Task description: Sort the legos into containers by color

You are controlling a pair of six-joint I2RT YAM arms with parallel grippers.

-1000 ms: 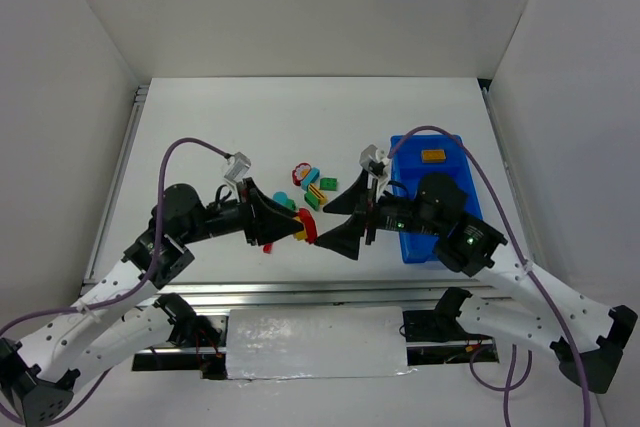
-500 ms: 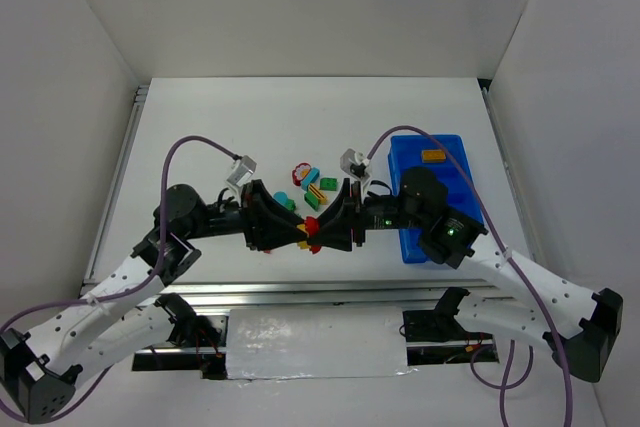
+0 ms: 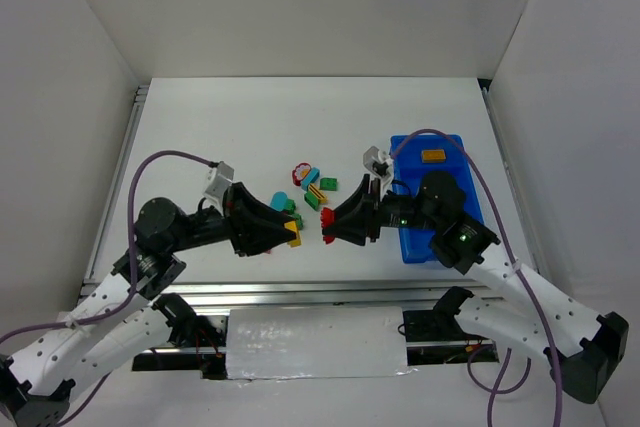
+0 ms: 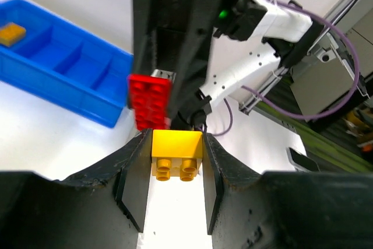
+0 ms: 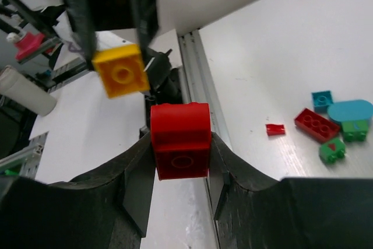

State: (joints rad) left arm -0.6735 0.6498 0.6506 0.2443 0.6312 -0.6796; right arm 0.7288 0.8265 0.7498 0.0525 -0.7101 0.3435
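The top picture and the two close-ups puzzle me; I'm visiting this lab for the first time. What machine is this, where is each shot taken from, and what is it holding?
These are two robot arms bolted at the near edge of a white table. The wide picture comes from a fixed camera above and behind them. Each close-up comes from a camera on one wrist, looking out past its own two fingers. The left gripper pinches a yellow brick; the right gripper pinches a red brick. The two face each other, apart, so each close-up also shows the other arm's brick. On the table lie a few loose legos and a blue tray with compartments, one holding an orange piece.
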